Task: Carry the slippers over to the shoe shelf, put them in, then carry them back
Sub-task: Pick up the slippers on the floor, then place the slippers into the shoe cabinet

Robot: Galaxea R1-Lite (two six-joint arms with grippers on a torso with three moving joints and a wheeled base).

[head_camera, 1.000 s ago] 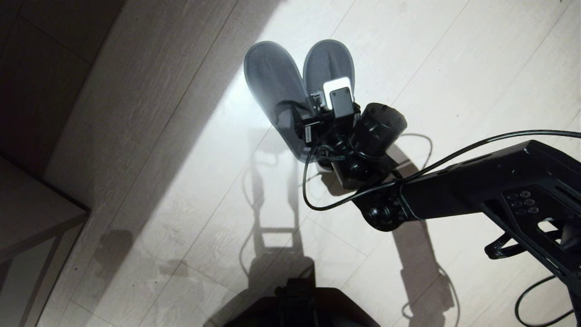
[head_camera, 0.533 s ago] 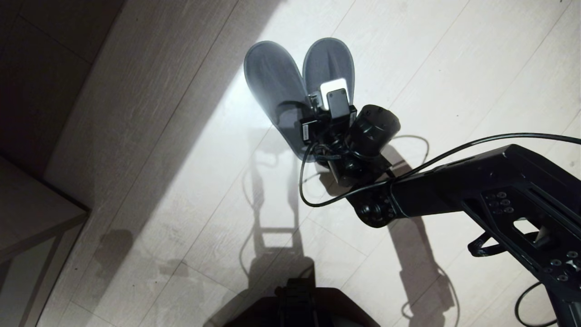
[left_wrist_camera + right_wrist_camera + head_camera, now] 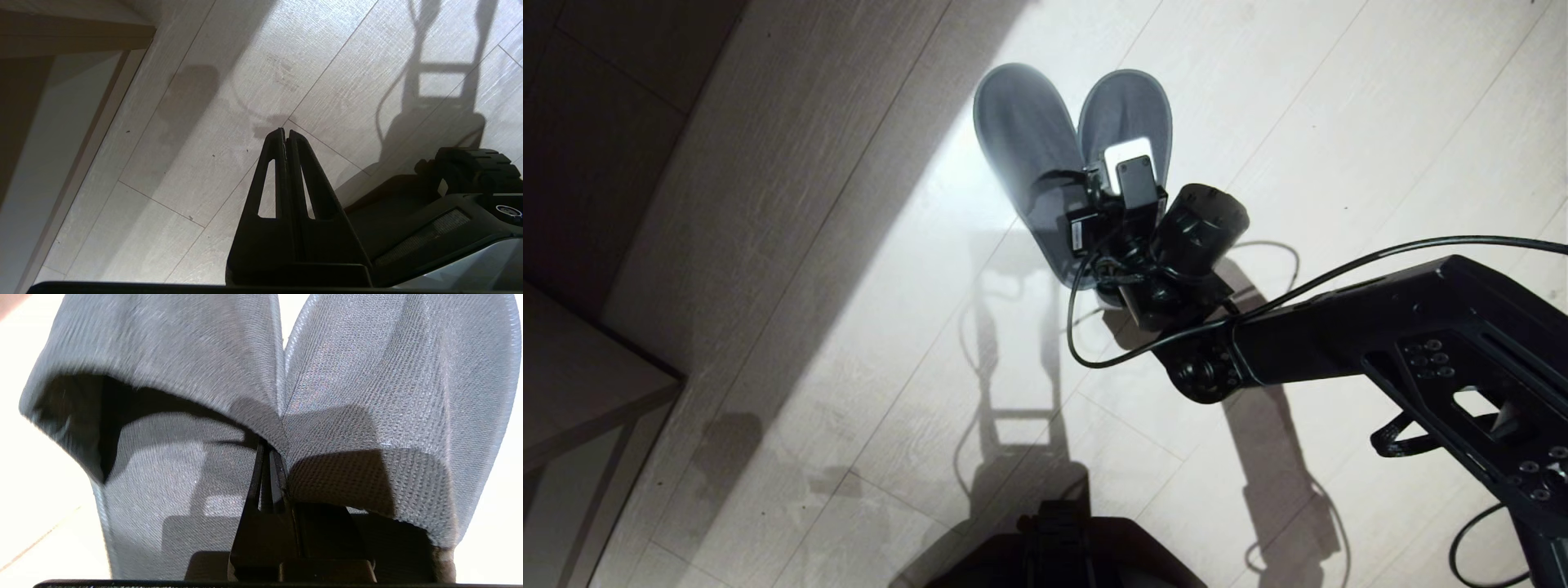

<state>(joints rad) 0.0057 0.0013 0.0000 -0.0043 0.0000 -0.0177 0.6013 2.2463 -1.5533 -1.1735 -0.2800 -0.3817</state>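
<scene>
The slippers [image 3: 1058,147] are lying side by side on the pale plank floor [image 3: 1339,122], toes pointing away from the robot and set apart in a V while their inner edges are touching nearer the heels, in a band of bright light. The right end effector [image 3: 266,457] is reaching down between them; in the right wrist view its jaws are pressed together on the adjoining inner edges of both uppers, so it is holding the pair at once by a thin pinch of fabric. The step in hand is judged to be the pick-up that opens the carry to the shoe shelf; whether the soles are clear of the floor cannot be told. The next move is calling for a slow, level lift, since soft cloth held at one seam is likely to sag or slip out, followed by a turn of the base toward the shelf, which is not in view. A black cable [image 3: 1094,327] is looping off the right arm [image 3: 1380,343] near the heels and could snag. The left end effector [image 3: 286,141] is hanging parked low over the floor beside the robot's base, jaws together and empty. A piece of wooden furniture [image 3: 580,384] is standing well apart at the robot's left.
</scene>
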